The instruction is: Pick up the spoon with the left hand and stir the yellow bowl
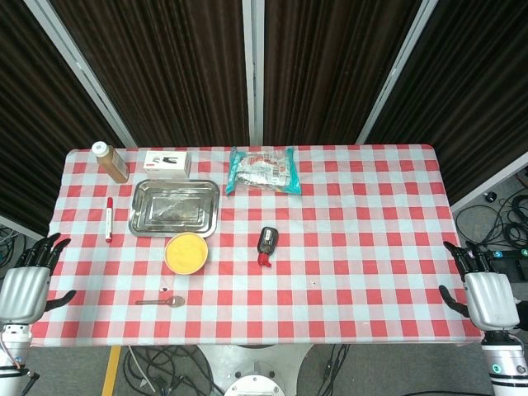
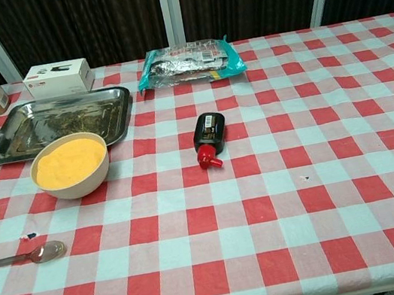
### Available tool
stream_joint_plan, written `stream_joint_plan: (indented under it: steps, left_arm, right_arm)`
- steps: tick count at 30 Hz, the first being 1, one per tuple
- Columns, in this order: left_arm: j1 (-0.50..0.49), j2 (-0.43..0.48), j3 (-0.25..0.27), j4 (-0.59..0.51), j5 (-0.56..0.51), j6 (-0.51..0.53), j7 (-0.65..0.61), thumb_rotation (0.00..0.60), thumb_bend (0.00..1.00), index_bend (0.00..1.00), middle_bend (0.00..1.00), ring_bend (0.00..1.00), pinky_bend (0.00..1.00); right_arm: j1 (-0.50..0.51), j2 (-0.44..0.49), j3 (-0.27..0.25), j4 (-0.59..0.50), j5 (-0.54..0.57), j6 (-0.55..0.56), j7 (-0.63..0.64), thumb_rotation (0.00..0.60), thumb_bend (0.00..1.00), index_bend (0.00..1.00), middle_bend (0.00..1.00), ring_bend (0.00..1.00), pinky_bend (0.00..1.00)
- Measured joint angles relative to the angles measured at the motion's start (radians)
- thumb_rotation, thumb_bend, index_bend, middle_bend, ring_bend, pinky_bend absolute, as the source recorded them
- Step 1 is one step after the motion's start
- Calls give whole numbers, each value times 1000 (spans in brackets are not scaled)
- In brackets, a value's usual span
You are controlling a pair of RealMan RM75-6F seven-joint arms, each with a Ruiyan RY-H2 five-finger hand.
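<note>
Near the yellow bowl (image 1: 186,252), on its side toward me, the spoon (image 1: 162,302) lies flat on the worktop (image 1: 363,247), its scoop pointing right and its handle toward my left robot hand (image 1: 25,290). That hand hangs off the worktop's left edge, fingers spread, holding nothing. My right robot hand (image 1: 487,299) waits past the right edge, also open and empty. Beyond the bowl sits a steel tray (image 1: 174,207), touching or nearly touching its rim. I judge the checked cloth between my left hand and the spoon handle gives a free approach; a red marker (image 1: 108,219) lies left of the tray, clear of it.
</note>
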Motion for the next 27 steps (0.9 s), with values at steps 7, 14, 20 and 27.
stream_joint_plan:
  steps: [7,14,20,27]
  left_arm:
    - [13,-11,2,13,11,29,-11,600,41,191,182,137,220]
    - [10,0,13,15,32,16,-59,600,41,234,190,151,229]
    - [-22,-2,21,25,61,-34,-102,600,92,320,347,279,329]
    - [-86,-33,47,42,123,-129,-124,600,221,429,527,520,637]
  right_arm:
    - [-7,5,0,-10,-12,24,0,600,223,115,230,86,207]
    - [-25,12,0,-15,-23,62,7,600,223,115,236,87,207]
    - [-35,21,4,-23,-35,90,7,600,224,115,256,89,207]
    - [-37,24,5,-33,-39,92,0,600,223,115,287,94,205]
